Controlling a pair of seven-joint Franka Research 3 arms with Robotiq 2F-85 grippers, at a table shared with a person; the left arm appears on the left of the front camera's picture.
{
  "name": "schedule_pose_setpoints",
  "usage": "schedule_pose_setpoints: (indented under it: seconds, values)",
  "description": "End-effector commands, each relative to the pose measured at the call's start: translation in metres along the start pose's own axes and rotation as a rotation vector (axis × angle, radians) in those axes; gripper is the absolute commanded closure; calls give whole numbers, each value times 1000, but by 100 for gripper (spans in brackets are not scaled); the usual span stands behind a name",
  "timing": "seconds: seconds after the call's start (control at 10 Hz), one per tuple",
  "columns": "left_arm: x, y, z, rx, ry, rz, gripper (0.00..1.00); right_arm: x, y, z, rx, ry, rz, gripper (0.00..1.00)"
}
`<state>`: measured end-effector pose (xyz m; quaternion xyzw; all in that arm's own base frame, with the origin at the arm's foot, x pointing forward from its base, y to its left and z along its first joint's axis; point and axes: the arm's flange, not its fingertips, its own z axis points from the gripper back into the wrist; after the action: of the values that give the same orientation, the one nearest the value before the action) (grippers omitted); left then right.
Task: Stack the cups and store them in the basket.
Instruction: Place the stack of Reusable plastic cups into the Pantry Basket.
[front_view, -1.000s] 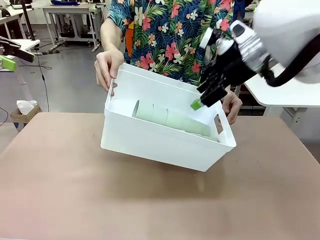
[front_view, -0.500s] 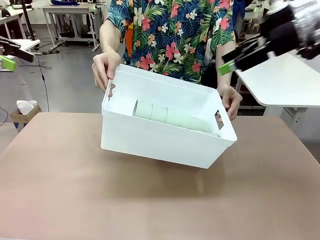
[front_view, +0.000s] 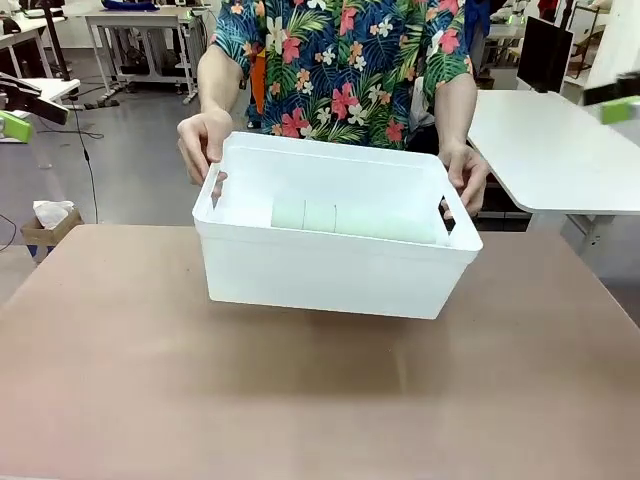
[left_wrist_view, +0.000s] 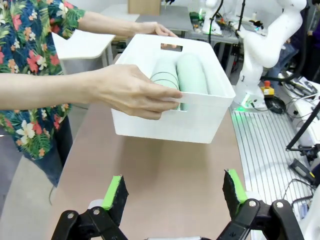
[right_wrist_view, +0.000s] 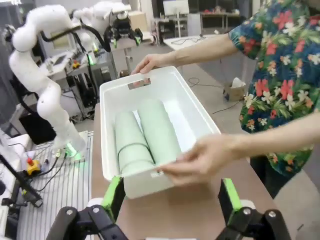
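Withdrawn from the basket (front_view: 330, 270), both grippers (left_wrist_view: 174, 192) (right_wrist_view: 172, 197) gape empty; cups (front_view: 355, 220) seemingly stacked.

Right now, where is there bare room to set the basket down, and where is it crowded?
The table is bare in front of and to both sides of the basket, which a person holds by both handles. Inside the basket the lying cups take much of the floor.
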<state>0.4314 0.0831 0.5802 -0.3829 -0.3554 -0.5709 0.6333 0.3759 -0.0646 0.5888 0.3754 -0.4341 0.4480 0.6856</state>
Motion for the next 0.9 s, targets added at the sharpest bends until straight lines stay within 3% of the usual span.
schedule_pose_setpoints:
  seconds: [0.0,0.2,0.8]
  values:
    - [4,-1,1,-4,-4,11,0,-24,-17,18,-3,-27,3,0]
    - [4,-1,1,-4,-4,11,0,-44,-21,27,0,-25,18,0]
    - [4,-1,1,-4,-4,11,0,-34,-12,30,-18,-14,-21,0]
